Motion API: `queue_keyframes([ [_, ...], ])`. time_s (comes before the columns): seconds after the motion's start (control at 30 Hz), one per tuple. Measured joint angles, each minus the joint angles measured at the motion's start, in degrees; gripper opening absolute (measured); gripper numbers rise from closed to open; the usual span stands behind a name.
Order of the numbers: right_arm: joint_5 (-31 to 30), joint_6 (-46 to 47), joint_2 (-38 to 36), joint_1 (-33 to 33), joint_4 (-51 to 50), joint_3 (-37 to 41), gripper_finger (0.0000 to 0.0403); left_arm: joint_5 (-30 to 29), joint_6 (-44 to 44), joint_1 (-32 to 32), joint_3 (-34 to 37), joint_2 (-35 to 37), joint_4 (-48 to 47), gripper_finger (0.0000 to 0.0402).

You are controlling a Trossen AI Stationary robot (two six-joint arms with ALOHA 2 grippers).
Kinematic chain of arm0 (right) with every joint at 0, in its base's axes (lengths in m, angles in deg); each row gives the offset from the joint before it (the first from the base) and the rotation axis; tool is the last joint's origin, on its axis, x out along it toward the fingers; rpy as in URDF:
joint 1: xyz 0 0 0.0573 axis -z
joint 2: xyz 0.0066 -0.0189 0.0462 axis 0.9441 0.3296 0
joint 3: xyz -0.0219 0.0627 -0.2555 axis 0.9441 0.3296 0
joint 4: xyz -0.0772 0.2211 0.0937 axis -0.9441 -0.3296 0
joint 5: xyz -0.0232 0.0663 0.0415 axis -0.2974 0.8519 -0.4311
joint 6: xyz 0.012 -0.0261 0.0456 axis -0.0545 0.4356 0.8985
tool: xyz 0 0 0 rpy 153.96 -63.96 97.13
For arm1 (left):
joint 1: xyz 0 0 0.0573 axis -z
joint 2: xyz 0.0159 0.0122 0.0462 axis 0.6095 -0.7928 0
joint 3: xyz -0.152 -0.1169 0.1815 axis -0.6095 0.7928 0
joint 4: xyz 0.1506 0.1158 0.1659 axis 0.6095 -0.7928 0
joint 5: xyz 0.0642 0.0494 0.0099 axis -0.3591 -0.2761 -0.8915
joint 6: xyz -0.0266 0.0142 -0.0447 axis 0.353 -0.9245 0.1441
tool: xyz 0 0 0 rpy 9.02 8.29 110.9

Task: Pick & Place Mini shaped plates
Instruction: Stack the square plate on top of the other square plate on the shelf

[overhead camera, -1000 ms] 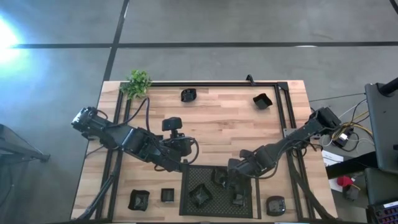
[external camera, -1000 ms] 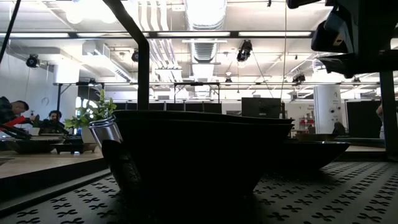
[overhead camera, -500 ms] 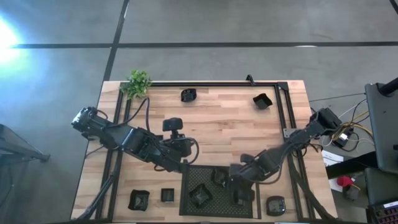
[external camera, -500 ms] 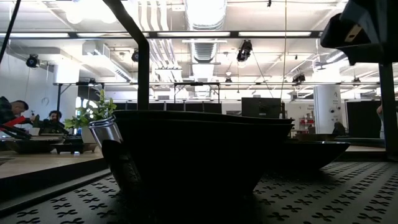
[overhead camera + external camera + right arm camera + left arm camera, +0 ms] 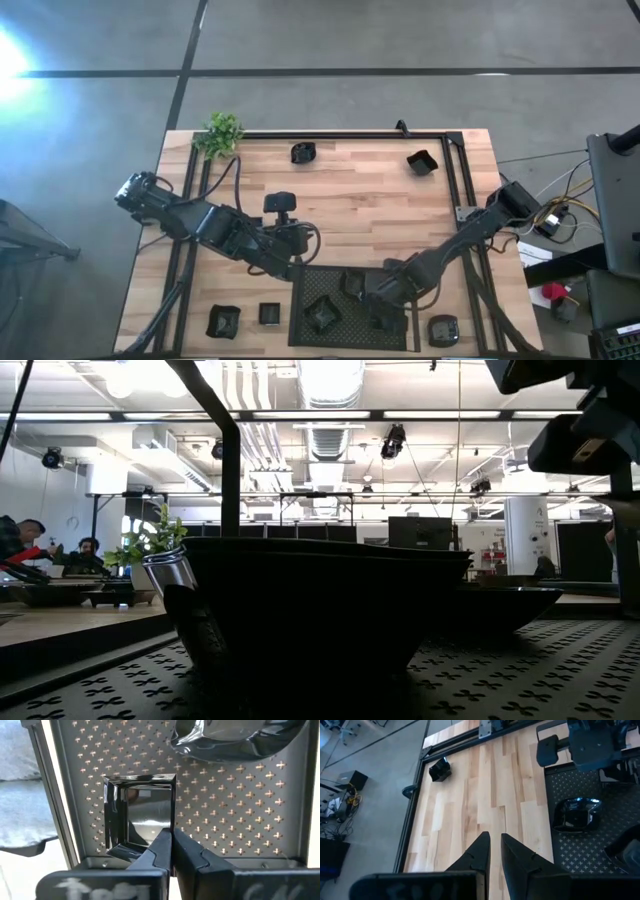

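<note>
One glossy black square mini plate on the black perforated mesh tray, lower centre; right gripper jaws closed on its rim, may nudge it askew.

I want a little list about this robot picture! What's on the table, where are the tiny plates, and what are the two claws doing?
Table: wooden top
Tray: black mesh tray at the near edge
Plates in tray: three, including a square plate
Plates on the wood: two at the far edge, three beside the tray
Plant: small green plant at the far left corner
Left gripper: waits over bare wood, holding nothing
Right gripper: shut on the square plate's rim
</note>
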Motion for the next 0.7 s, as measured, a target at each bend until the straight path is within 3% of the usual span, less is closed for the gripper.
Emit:
queue_keyframes([
  [0.7, 2.8, 3.5, 0.0, -0.4, 0.2, 0.0, 0.0008, 0.0, -0.5, 0.0, 0.0, 0.0, 0.0, 0.0042],
])
